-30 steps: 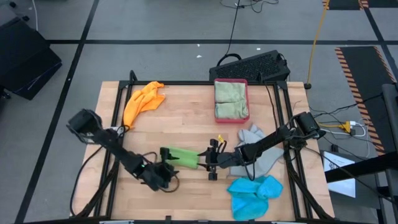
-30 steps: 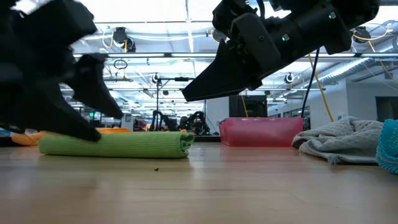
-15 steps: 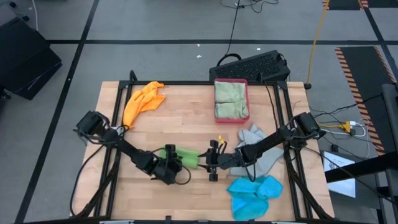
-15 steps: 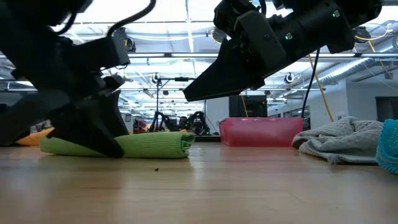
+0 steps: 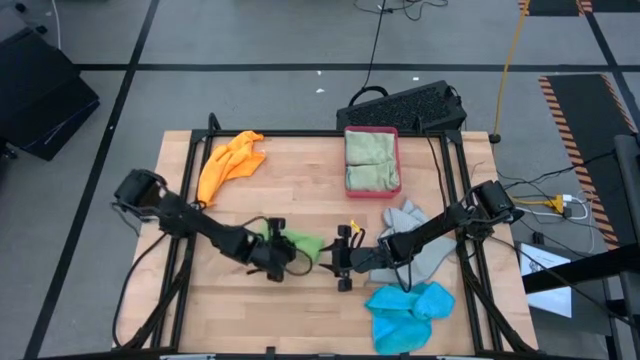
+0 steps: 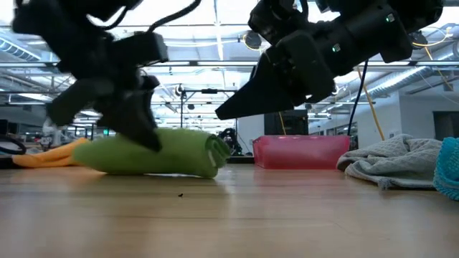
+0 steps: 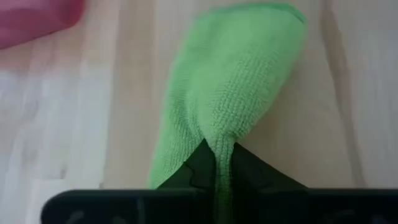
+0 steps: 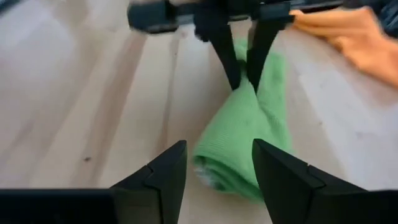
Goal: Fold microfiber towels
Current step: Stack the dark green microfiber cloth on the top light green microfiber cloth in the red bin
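Observation:
A bright green microfiber towel [image 5: 301,243], folded into a narrow strip, lies near the middle of the table. My left gripper [image 5: 274,251] is shut on its middle. My right gripper [image 5: 340,263] hovers open just off the strip's right end [image 8: 227,168] and touches nothing. An orange towel [image 5: 230,163] lies crumpled at the far left. A grey towel [image 5: 415,238] lies on the table at the right, under my right arm. A blue towel [image 5: 410,310] lies at the near right. A pale sage towel [image 5: 371,160] rests folded in the pink-red tray [image 5: 372,131]. My left gripper pinches the green towel's middle between its two fingers [image 8: 222,55], several layers bunched together. The fingers slant down from the table's left, along the strip. The pinched middle is raised into a hump [image 6: 136,147]; the right end [image 6: 215,161] stays on the table.
A black case [image 5: 400,104] sits beyond the table's far edge. A black frame [image 5: 190,180] runs along the table's sides. Bare wood [image 5: 290,195] lies between the green towel and the tray, and along the near edge at the left.
My left gripper has moved toward the table's right, onto the green towel's middle, and has shut on it. That part has lifted and bunched into a hump, while the right end has stayed on the table.

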